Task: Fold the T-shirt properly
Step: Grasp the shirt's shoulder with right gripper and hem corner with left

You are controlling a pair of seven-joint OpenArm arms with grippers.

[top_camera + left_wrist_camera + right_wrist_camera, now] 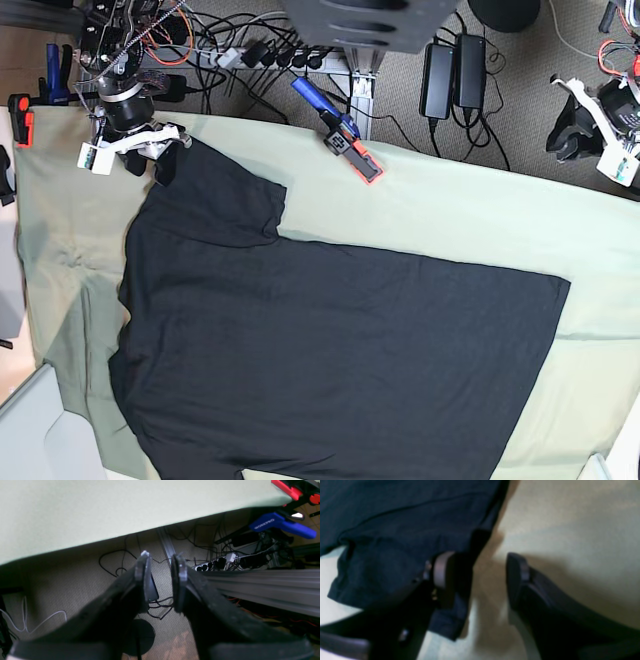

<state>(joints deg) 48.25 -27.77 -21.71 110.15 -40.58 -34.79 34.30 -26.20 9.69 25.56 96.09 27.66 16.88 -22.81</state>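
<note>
The black T-shirt (330, 340) lies spread flat, plain side up, on the pale green table cloth (470, 215). One sleeve (215, 195) points to the far left corner. My right gripper (165, 160) hovers at that sleeve's tip. In the right wrist view it (480, 567) is open: one finger (442, 567) rests over the sleeve hem (395, 517), the other stands over bare cloth, with nothing pinched between them. My left gripper (572, 128) hangs beyond the table's far right edge. Seen from the left wrist, it (161, 557) is open and empty above the floor.
A blue and orange clamp (340, 130) grips the far table edge, and a red clamp (20, 115) sits at the left corner. Blue (282, 523) and red (287, 488) clamps show in the left wrist view. Cables and power strips (260, 55) cover the floor behind. A metal rail (262, 585) runs beside the left gripper.
</note>
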